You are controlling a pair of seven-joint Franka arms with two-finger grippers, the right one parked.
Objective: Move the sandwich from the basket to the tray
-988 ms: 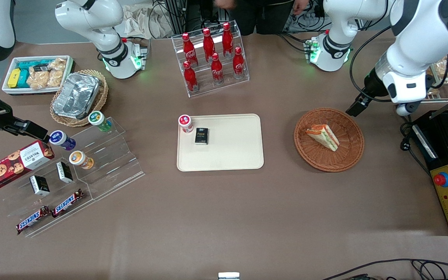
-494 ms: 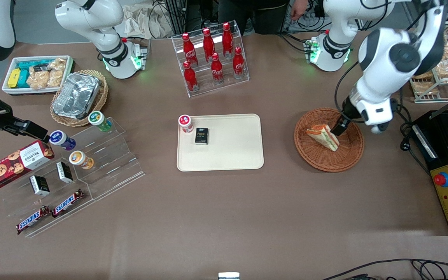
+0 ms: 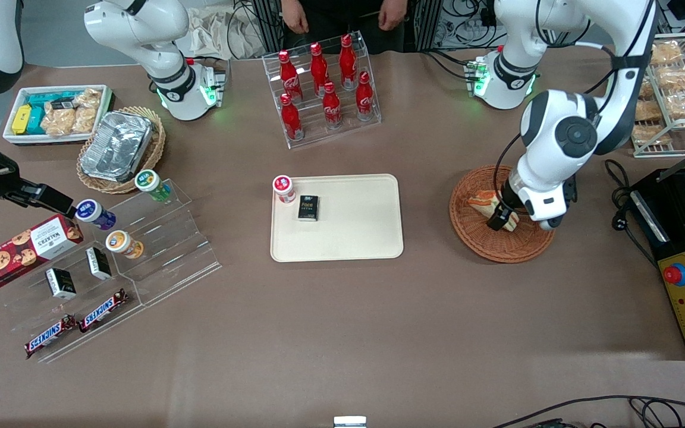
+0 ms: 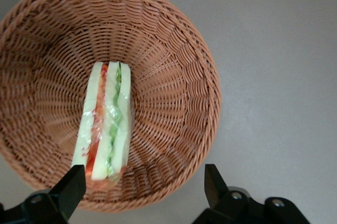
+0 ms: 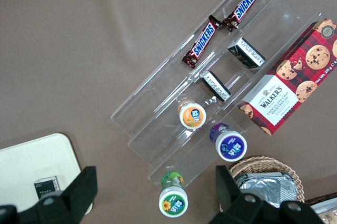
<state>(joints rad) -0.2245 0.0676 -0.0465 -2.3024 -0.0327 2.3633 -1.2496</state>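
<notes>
The sandwich [image 4: 105, 124], a white-bread wedge with orange-red and green layers, lies in the round reddish-brown wicker basket [image 4: 206, 81]. In the front view the sandwich [image 3: 479, 200] shows only partly, under the working arm's wrist, inside the basket [image 3: 473, 238]. My gripper [image 4: 142, 186] hangs open just above the basket, one fingertip [image 4: 71, 186] beside the sandwich's wide end, the other fingertip [image 4: 212, 184] outside the rim. Nothing is between the fingers. Seen from the front, the gripper [image 3: 499, 219] sits over the basket's middle. The cream tray [image 3: 357, 235] lies flat at the table's centre, toward the parked arm from the basket.
On the tray stand a red-capped jar [image 3: 283, 189] and a small black box [image 3: 308, 208]. A rack of cola bottles [image 3: 324, 89] stands farther from the camera. A black control box [image 3: 684, 285] and a wire rack of pastries [image 3: 675, 89] flank the working arm's end.
The working arm has swung down and inward, from beside the basket's rim to over the sandwich. The sandwich and basket have not moved.
</notes>
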